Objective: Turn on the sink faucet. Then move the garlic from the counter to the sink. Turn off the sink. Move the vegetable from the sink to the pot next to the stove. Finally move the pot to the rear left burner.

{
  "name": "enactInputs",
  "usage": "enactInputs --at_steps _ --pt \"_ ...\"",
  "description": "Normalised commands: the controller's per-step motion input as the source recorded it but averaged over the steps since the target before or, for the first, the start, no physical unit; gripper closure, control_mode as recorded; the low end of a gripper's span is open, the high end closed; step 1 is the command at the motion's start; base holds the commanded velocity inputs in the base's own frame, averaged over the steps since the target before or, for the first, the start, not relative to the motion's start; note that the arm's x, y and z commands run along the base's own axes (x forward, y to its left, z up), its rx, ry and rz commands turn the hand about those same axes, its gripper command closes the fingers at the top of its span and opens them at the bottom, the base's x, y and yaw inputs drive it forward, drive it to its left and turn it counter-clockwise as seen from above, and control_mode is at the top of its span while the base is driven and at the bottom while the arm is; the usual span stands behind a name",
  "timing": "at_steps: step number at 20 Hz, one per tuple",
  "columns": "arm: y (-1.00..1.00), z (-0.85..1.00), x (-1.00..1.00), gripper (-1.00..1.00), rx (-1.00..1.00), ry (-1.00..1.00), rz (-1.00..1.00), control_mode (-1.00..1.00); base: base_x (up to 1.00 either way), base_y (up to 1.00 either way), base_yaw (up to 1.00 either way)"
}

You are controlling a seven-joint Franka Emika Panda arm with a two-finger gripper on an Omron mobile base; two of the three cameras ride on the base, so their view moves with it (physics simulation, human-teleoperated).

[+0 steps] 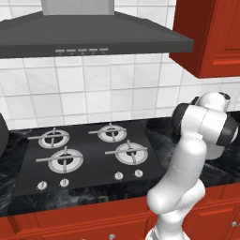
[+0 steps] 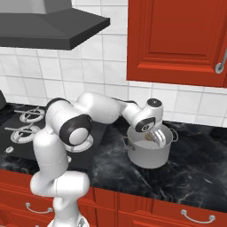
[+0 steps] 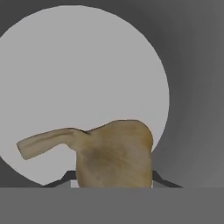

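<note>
Claw (image 2: pixel 156 136) clamped on the tan, stemmed garlic bulb (image 3: pixel 114 154), held inside the round grey metal pot (image 2: pixel 150 156).

The pot stands on the black marble desk (image 2: pixel 199 173) just right of the black cooktop (image 1: pixel 89 154). Judging from here, letting go off-centre could bounce the garlic off the side, and the claw could nudge the pot wall.

No readable text, labels or numbers anywhere.
</note>
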Motion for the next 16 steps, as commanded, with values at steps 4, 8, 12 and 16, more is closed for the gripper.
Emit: enactInputs --at_steps 4,8,12,16 --pt "-0.01 -0.12 0.02 1.0 0.0 0.0 0.0 -1.0 0.0 0.0 0.0" --pt "0.0 -0.12 0.05 1.0 0.0 0.0 0.0 -1.0 0.0 0.0 0.0" --pt "0.0 -0.11 0.04 1.0 0.0 0.01 0.0 -1.0 0.0 0.0 0.0" --pt "0.0 -0.13 0.05 1.0 0.0 0.02 0.0 -1.0 0.0 0.0 0.0"
